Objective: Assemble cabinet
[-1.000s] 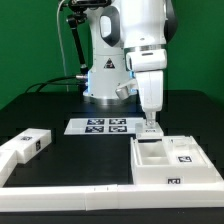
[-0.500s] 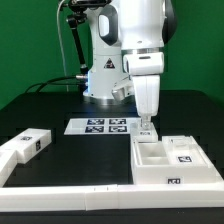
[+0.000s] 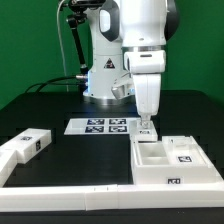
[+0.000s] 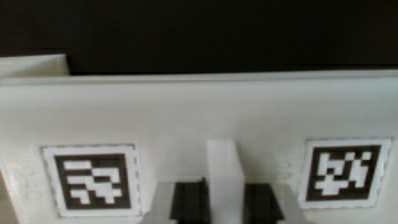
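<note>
Claw (image 3: 147,127) noted closed on a separate door panel. In the wrist view a thin white rib (image 4: 222,160) is pinched between the dark fingers (image 4: 187,205), with a tag (image 4: 89,180) on the wall to either side. The jaws are nearly together, so the hold is a narrow one.

The cabinet is located just in front of the claw, toward the camera, on the black table (image 3: 40,110). Its open shell spreads from the claw toward the camera and the exterior view's right. A loose block (image 3: 30,143) lies well apart from the claw, to the exterior view's left. The marker board (image 3: 105,126) is just beside the claw on that same side. The rail (image 3: 70,198) runs nearer the camera than the claw.

Handling, judged:
- Hard plastic, stiff and hollow, so probably light.
- The smooth surface is likely slippery.
- Little purchase is offered by the thin rib, and the panel may pivot about the pinch if dragged or lifted.
- A hold near the middle of an outer wall is judged steadier.

Arm pose: the wrist is held vertical, the fingers are pointed straight down, and the forearm is stacked above the claw with the base behind it.
</note>
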Robot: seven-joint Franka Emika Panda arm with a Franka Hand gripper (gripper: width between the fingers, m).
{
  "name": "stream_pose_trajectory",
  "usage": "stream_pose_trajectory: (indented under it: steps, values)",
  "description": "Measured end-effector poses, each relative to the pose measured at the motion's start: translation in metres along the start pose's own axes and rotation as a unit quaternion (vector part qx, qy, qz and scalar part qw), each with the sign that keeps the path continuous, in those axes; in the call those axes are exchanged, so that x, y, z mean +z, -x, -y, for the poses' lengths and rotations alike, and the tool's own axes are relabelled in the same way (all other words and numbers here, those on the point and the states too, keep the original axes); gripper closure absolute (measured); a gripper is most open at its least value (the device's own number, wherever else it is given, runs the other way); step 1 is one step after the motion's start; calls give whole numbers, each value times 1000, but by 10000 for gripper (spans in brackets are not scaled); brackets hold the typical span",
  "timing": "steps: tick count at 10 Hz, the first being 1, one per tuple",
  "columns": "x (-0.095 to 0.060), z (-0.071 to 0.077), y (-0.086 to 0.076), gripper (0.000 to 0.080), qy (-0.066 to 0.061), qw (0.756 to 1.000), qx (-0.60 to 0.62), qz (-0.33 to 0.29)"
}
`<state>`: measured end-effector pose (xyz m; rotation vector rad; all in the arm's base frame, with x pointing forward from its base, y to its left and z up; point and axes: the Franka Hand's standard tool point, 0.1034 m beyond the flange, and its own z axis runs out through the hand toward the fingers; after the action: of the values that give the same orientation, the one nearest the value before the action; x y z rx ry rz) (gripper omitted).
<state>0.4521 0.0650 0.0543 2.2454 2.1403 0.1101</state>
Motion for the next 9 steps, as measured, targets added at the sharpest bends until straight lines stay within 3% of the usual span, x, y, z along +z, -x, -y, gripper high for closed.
stream_pose_trajectory:
  steps: [7, 9]
  values:
    - [-1, -5, -3, 728, 1, 1000, -1, 0]
    - [0, -6, -1, 728, -10, 1000, 1, 6]
